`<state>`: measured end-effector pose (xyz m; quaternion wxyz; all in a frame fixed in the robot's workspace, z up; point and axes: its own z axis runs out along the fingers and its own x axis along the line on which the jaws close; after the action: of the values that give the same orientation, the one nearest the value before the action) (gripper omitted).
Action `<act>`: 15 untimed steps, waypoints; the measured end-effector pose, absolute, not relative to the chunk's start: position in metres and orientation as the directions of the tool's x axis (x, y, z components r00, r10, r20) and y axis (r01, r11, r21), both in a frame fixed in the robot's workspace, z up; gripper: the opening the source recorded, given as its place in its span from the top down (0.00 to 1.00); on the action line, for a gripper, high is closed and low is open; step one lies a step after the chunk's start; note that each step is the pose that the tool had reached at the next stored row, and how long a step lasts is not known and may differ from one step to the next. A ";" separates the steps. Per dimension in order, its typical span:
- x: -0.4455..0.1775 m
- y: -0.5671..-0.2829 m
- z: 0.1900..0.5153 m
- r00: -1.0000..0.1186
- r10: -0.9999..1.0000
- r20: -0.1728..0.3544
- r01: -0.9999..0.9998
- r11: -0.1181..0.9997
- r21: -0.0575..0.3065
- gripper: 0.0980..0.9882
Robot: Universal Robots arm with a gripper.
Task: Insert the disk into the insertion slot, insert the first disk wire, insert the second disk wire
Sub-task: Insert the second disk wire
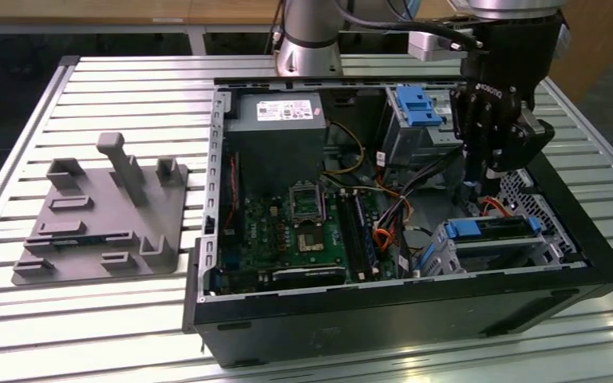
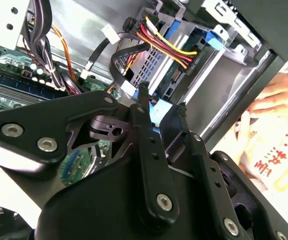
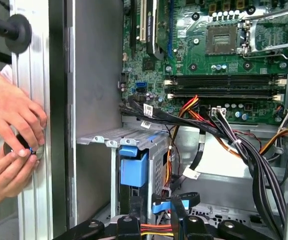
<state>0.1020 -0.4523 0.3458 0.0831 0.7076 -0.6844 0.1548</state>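
The computer case lies open on the slatted table. In the exterior view, the disk is in its blue frame and already sits inside the insertion slot, at about 4 o'clock in the case. The gripper hangs at 12 o'clock from the disk and does not touch it. In the first wrist view a small blue plug on a black cable shows just at the gripper's tip. The jaws are not closed on it (or on anything else). A bundle of red, yellow and black wires runs near the slot in the second wrist view. The grey bay with the blue latch stands at 1 o'clock in the case, and the motherboard lies at 9 o'clock. A grey fixture rests on the table at 9 o'clock from the case, close beside it. A person's hands are at the table rail, just outside the case wall.
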 end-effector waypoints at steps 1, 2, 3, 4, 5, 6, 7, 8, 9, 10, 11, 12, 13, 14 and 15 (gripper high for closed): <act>0.102 -0.452 0.346 0.016 -0.943 0.333 -0.994 -0.050 -0.094 0.70; 0.101 -0.452 0.345 0.016 -0.943 0.333 -0.994 -0.050 -0.094 0.70; 0.101 -0.452 0.345 0.015 -0.943 0.333 -0.994 -0.049 -0.094 0.70; 0.101 -0.452 0.345 0.014 -0.943 0.333 -0.994 -0.048 -0.094 0.70; 0.101 -0.453 0.345 0.013 -0.943 0.333 -0.994 -0.047 -0.094 0.70; 0.101 -0.453 0.345 0.012 -0.943 0.333 -0.994 -0.046 -0.094 0.70; 0.100 -0.453 0.344 0.010 -0.943 0.333 -0.995 -0.044 -0.094 0.70; 0.100 -0.453 0.344 0.008 -0.943 0.333 -0.995 -0.042 -0.094 0.70; 0.100 -0.453 0.344 0.005 -0.943 0.333 -0.995 -0.038 -0.094 0.70; 0.100 -0.454 0.343 0.002 -0.943 0.333 -0.995 -0.036 -0.094 0.70; 0.100 -0.454 0.343 0.000 -0.943 0.333 -0.995 -0.033 -0.094 0.70; 0.100 -0.455 0.343 -0.002 -0.943 0.333 -0.995 -0.031 -0.094 0.70; 0.100 -0.455 0.343 -0.003 -0.943 0.333 -0.995 -0.030 -0.094 0.70; 0.100 -0.455 0.342 -0.003 -0.943 0.333 -0.995 -0.030 -0.094 0.70; 0.100 -0.456 0.342 -0.003 -0.943 0.333 -0.995 -0.030 -0.094 0.70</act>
<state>0.1001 -0.4558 0.3422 0.0847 0.7010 -0.6912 0.1541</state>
